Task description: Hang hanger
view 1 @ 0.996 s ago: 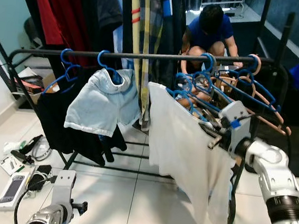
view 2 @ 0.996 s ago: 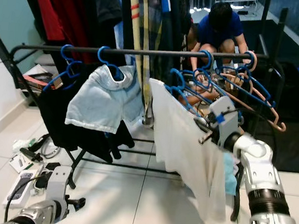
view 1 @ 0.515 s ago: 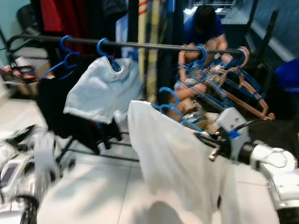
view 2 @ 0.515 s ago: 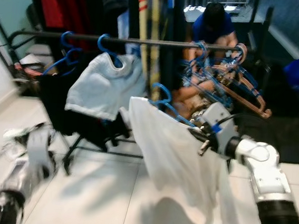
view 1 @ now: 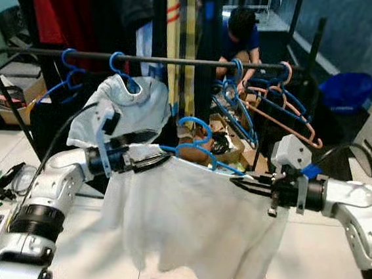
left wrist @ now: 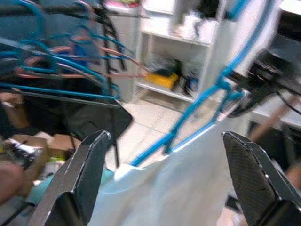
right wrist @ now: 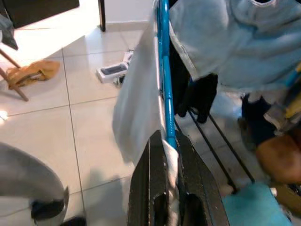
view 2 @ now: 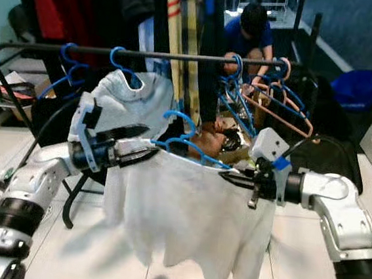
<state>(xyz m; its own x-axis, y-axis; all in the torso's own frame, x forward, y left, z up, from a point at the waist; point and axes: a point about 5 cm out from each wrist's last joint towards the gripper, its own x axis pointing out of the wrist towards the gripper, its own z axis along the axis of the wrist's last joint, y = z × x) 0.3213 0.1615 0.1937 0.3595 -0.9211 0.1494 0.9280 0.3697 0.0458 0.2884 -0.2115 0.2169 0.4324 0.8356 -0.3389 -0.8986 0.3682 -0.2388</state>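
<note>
Fingers of your right gripper [view 1: 246, 183] are clamped on one end of the blue hanger [view 1: 201, 155], pinching it together with the shoulder of the white shirt [view 1: 191, 226] draped over it. Your left gripper [view 2: 135, 149] reaches in at the hanger's other end with its fingers [left wrist: 89, 165] spread wide, the hanger arm lying between them untouched. You hold the hanger in the air below and in front of the black rail [view 1: 160, 60], its hook not on it. Near the rail's left end hangs a pale blue garment [view 2: 133, 105]; toward its right end hang empty hangers [view 1: 269, 98]. Behind the rail a person [view 1: 242, 36] crouches.
</note>
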